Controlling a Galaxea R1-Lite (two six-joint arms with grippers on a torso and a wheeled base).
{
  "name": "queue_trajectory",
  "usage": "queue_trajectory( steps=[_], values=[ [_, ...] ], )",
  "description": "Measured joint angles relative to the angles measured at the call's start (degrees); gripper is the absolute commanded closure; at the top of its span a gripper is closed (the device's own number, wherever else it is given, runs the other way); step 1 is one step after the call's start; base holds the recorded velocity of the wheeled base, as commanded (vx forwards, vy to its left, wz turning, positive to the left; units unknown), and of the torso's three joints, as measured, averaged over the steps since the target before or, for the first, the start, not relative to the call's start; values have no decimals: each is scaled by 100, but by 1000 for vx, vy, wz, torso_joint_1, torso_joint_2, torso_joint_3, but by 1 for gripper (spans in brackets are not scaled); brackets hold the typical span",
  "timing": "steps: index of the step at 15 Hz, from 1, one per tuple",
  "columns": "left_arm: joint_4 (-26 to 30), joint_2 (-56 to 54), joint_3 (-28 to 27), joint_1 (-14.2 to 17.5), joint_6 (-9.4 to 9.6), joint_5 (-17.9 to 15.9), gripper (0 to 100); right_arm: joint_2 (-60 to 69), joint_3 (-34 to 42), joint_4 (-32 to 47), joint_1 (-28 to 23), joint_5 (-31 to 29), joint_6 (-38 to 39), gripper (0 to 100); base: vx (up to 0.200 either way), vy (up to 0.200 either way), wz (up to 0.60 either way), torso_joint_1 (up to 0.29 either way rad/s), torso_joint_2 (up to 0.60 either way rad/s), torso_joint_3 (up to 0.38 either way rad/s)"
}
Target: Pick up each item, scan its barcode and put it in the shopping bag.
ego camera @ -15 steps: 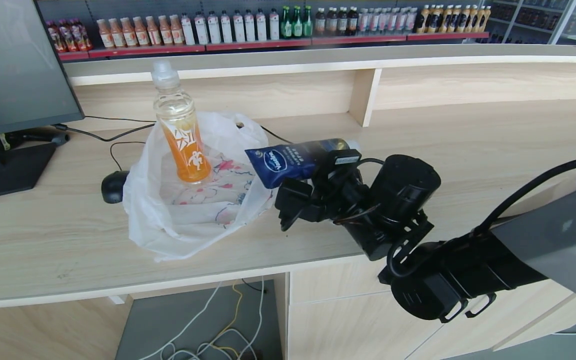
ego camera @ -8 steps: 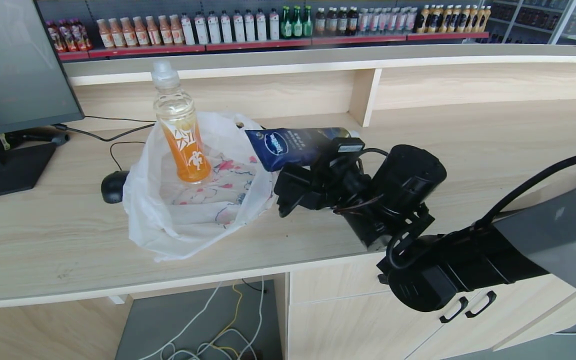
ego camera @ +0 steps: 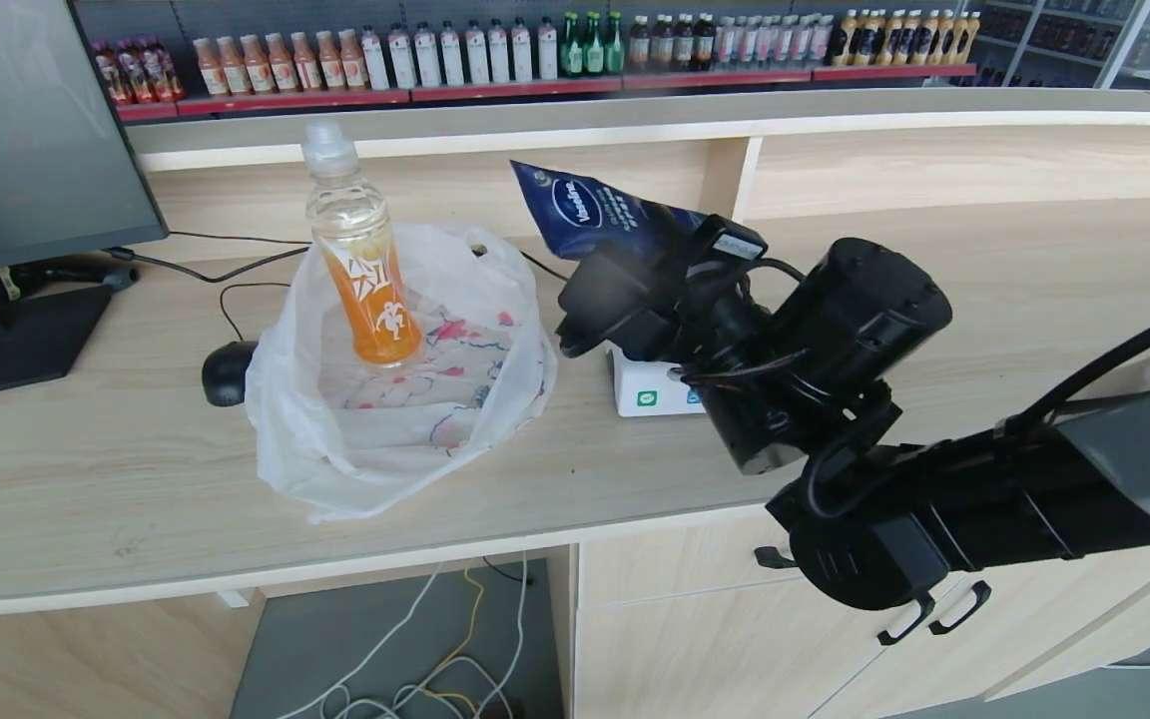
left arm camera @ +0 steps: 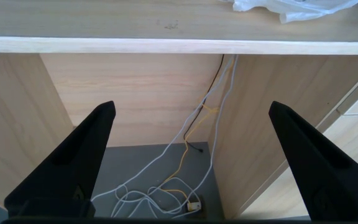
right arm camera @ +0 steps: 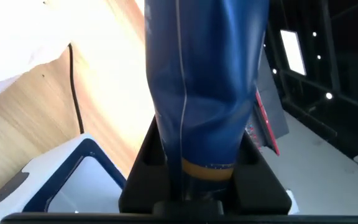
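Bright, even light; the counter (right arm camera: 114, 37) glares white in the right wrist view.

The bottle (ego camera: 360, 270) stands in the bag (ego camera: 385, 424) on the surface (ego camera: 86, 479), mouse (ego camera: 228, 371) just left, scanner (ego camera: 647, 392) just right. The right gripper (ego camera: 657, 262) holds the tube (ego camera: 605, 215) above the scanner.

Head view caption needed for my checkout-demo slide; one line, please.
Right gripper holds a blue tube over a white box, beside the shopping bag containing an orange bottle.
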State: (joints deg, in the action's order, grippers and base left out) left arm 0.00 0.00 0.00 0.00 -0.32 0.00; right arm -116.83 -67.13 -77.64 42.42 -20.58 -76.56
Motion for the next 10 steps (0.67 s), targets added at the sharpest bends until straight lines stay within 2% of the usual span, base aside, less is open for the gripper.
queue_trajectory(
  steps=[1, 4, 8, 10],
  values=[
    [0, 0, 0, 0, -1, 0, 0, 60, 0, -4, -15, -106, 233, 100, 0, 0, 0, 0, 0, 0],
    [0, 0, 0, 0, 0, 0, 0, 129, 13, 5, -28, -989, 1297, 100, 0, 0, 0, 0, 0, 0],
    [0, 0, 0, 0, -1, 0, 0, 143, -4, 157, -67, -1108, 2409, 100, 0, 0, 0, 0, 0, 0],
    [0, 0, 0, 0, -1, 0, 0, 132, -32, 418, -84, -1101, 3277, 100, 0, 0, 0, 0, 0, 0]
  ],
)
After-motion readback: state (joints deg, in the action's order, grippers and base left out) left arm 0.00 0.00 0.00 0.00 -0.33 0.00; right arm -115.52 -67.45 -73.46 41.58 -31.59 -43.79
